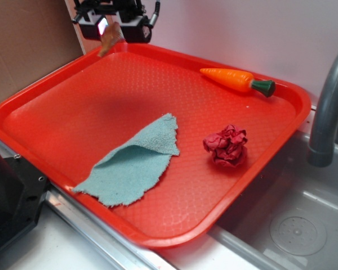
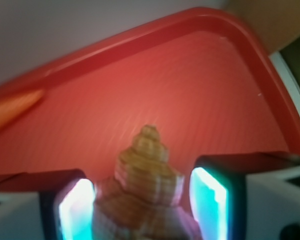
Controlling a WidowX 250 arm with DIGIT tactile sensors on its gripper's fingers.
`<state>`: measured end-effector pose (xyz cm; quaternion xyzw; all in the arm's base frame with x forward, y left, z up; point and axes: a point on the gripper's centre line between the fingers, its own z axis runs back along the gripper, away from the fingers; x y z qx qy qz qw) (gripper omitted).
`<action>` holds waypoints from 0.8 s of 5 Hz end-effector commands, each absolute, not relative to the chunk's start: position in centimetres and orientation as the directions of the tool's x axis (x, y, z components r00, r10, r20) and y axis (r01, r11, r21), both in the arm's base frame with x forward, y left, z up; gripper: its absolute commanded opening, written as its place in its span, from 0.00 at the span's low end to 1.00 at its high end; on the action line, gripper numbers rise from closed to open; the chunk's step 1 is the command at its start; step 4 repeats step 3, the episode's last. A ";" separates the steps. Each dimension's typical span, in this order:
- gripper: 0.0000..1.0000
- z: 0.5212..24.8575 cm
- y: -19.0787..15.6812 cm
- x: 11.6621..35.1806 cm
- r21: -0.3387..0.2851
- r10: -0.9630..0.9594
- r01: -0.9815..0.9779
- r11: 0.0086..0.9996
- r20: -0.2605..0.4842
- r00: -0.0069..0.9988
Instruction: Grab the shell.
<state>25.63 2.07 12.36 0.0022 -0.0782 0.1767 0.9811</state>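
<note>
red tray [image 1: 158,225] beside a grey sink [image 1: 293,225], white wall behind. gripper [image 2: 141,200] clamped on the shell [image 2: 142,195], lifted above the tray's far corner, spire pointing outward. no readable writing; carrot [image 1: 236,79], dark-red cloth ball [image 1: 226,146] and teal rag [image 1: 136,163] lie on the tray.

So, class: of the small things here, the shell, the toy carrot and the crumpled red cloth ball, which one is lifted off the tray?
The tan spiral shell, held between the gripper pads; the others lie on the tray.

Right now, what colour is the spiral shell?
Tan with cream bands; the ridged spiral shell shows best in the wrist view.
</note>
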 end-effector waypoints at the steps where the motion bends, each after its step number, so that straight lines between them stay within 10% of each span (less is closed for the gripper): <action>1: 0.00 17.5 -0.9 21.5 -0.058 0.099 -0.091 0.994 0.143 0.985; 4: 0.00 18.9 -2.1 20.5 -0.072 0.099 -0.089 0.993 0.136 0.986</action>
